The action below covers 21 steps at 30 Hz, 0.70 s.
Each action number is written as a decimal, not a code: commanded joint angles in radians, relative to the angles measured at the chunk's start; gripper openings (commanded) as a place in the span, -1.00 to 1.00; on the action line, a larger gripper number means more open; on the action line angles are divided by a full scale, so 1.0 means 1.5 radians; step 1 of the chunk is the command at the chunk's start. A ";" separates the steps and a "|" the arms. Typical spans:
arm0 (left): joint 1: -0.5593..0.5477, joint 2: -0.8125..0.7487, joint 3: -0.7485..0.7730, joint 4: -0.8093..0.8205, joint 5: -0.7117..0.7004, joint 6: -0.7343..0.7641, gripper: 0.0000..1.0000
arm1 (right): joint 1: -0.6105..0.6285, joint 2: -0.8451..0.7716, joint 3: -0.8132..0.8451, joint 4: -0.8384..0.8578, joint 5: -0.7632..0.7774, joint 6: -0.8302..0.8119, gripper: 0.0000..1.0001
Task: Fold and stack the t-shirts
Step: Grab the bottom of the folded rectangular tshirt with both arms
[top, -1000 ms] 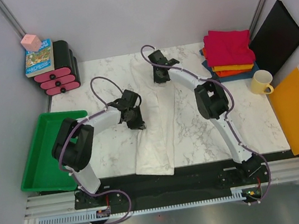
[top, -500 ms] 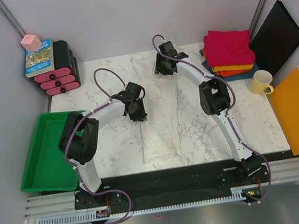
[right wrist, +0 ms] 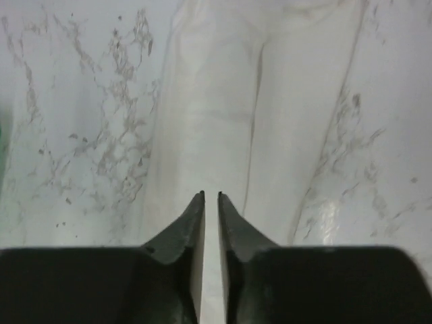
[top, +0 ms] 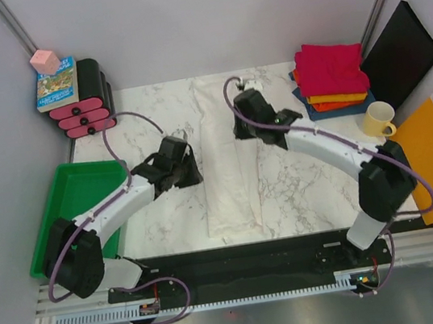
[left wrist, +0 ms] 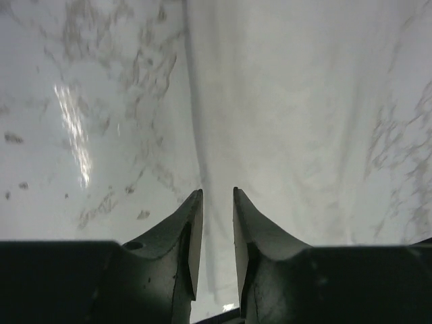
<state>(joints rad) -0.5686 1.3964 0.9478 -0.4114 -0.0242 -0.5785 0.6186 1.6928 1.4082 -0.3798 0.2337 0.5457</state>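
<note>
The off-white t-shirt (top: 226, 169) is lying as a long strip on your surface (top: 318, 187), running far-to-near between the arms. Your left jaws are hovering at its left edge, right jaws over its far half, both slightly parted, gripping nothing.

One long off-white cloth t-shirt (top: 226, 169) at centre. Three folded cloth t-shirts upper right: magenta tee (top: 330, 66), orange tee (top: 339, 98), dark blue tee (top: 331, 112). One pale-yellow ceramic mug (top: 376, 117), one green plastic tray (top: 76, 201).
</note>
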 commanded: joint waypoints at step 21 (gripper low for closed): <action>-0.205 -0.254 -0.290 -0.036 -0.041 -0.175 -0.03 | 0.380 -0.372 -0.446 -0.167 0.253 0.346 -0.14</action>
<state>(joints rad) -0.7872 1.0084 0.5320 -0.4713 -0.0353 -0.7399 1.1450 1.1519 0.7582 -0.5785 0.5411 0.9787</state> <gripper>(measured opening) 0.480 0.424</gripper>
